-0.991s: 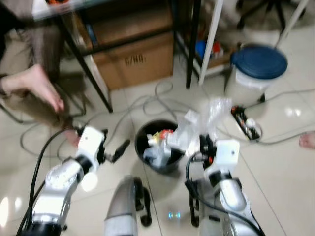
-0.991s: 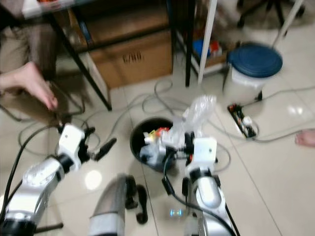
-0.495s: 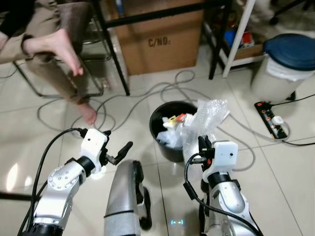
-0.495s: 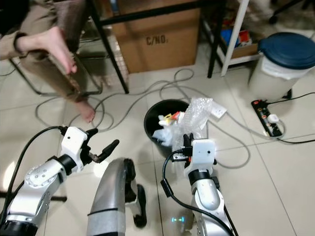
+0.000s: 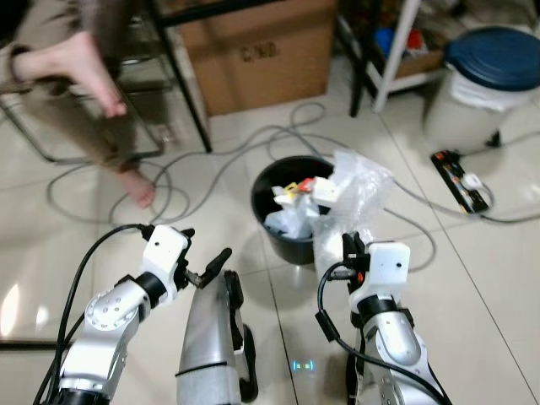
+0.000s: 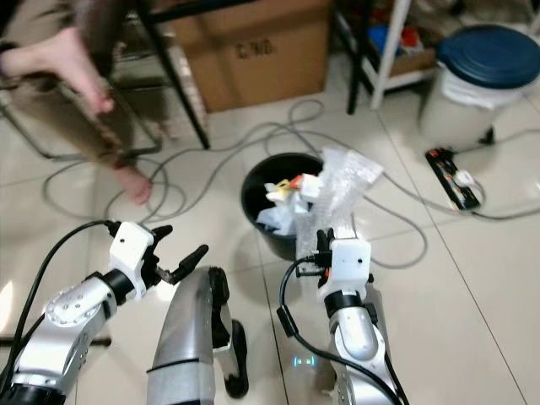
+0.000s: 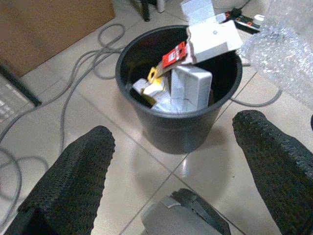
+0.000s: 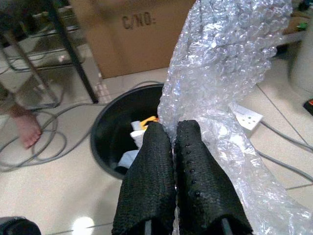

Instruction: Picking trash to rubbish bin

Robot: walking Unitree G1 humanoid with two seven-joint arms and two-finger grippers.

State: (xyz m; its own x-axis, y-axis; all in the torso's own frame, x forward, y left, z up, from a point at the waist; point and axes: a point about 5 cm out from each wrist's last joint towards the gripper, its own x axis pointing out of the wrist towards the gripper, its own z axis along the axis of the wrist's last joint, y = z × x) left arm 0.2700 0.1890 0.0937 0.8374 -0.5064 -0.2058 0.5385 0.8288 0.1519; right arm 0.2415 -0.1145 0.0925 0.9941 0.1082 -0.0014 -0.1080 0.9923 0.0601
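A: Jaws first. My right gripper [image 8: 172, 147] has its fingers pressed together, pinching a sheet of bubble wrap [image 8: 230, 73]. The wrap stands up tall out of the grip.

B: Where's that against the bin?

A: Right gripper sits just beside the black rubbish bin [image 5: 267, 190], on its right side, wrap leaning over the rim. Bin is on the tiled floor [image 5: 472, 278], already stuffed with white boxes [image 7: 203, 44] and a red-and-yellow wrapper [image 7: 166, 63].

B: Left side?

A: My left gripper [image 7: 171, 161] is spread wide, nothing in it, held above the floor to the left of the bin, pointing at it.

B: Surroundings?

A: Grey cables [image 5: 270, 143] loop on the floor behind the bin. Cardboard box [image 5: 253, 51] under a black frame beyond. White pail with a blue lid [image 5: 477, 89] far right, power strip [image 5: 460, 179] beside it. A person's bare foot [image 5: 67, 67] upper left.
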